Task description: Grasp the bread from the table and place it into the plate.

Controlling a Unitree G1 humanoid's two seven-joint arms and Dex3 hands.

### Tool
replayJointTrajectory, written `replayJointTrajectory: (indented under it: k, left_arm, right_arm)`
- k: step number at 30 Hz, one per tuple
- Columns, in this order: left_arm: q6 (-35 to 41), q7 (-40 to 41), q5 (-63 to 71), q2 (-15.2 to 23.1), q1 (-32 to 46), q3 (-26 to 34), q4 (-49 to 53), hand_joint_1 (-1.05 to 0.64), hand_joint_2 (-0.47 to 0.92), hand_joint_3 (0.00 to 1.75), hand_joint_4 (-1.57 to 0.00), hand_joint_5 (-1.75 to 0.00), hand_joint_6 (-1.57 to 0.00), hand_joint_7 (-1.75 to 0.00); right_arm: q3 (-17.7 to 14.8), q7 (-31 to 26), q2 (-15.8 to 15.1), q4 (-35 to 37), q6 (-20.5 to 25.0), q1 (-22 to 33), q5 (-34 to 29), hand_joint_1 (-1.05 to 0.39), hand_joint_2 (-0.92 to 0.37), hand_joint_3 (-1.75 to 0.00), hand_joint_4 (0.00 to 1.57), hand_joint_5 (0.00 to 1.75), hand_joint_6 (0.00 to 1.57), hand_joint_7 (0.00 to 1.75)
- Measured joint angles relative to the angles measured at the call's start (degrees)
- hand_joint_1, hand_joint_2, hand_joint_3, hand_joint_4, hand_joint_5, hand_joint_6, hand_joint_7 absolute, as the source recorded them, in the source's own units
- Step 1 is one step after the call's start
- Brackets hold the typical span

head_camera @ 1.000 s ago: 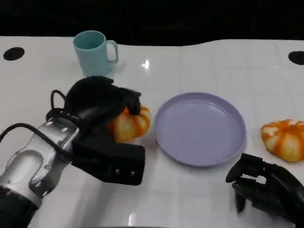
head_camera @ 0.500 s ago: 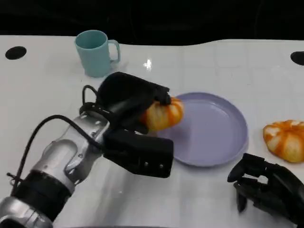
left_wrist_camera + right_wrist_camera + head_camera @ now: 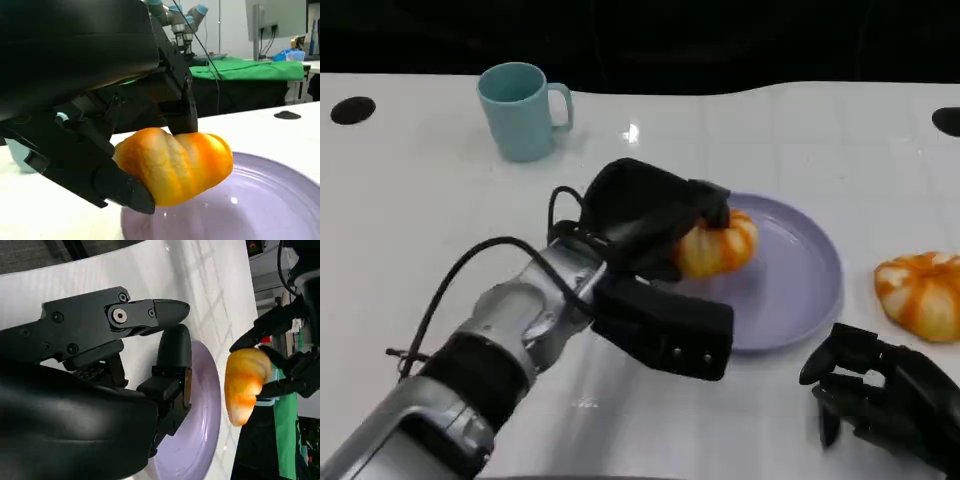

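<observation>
The left hand (image 3: 655, 212) grips the bread (image 3: 716, 243), holding it just above the left side of the plate (image 3: 808, 262); the carry is still going on; next I judge it must lower and let go.

Lighting: bright, even, from overhead. Glare spots on glossy white tabletop (image 3: 840, 130) near the pale teal ceramic mug (image 3: 520, 110) and at the near edge. Background in head view black, underexposed. Soft shadow under the silver left forearm (image 3: 510, 330). Left wrist view: black hand shell up close, soft-focus; room behind it bright. Round lilac plate (image 3: 260, 210) shows small highlights.
</observation>
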Motion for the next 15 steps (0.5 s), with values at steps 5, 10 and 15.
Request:
replayJointTrajectory:
  k: [5, 10, 15]
  left_arm:
    - [-0.3, 0.8, 0.0, -3.3, -3.0, -1.6, 4.1, -0.32, 0.91, 0.43, -0.89, -1.75, -0.82, -1.03]
    - [-0.7, 2.1, -0.1, -5.3, -4.1, -2.2, 7.9, -0.32, 0.89, 0.46, -0.92, -1.75, -0.77, -1.21]
    - [-0.2, 3.7, 0.0, -7.5, -6.1, -3.4, 12.5, -0.32, 0.87, 0.54, -0.93, -1.75, -0.71, -1.38]
  right_arm:
    - [0.0, 0.4, 0.0, 0.1, 0.0, 0.0, 0.2, -0.51, -0.92, -0.28, 0.7, 1.75, 0.67, 1.4]
    - [-0.1, 0.5, 0.0, 0.2, 0.0, -0.1, 0.4, -0.51, -0.92, -0.27, 0.7, 1.75, 0.67, 1.4]
    - [-0.1, 0.5, 0.0, 0.3, -0.1, -0.1, 0.4, -0.51, -0.92, -0.27, 0.71, 1.75, 0.67, 1.41]
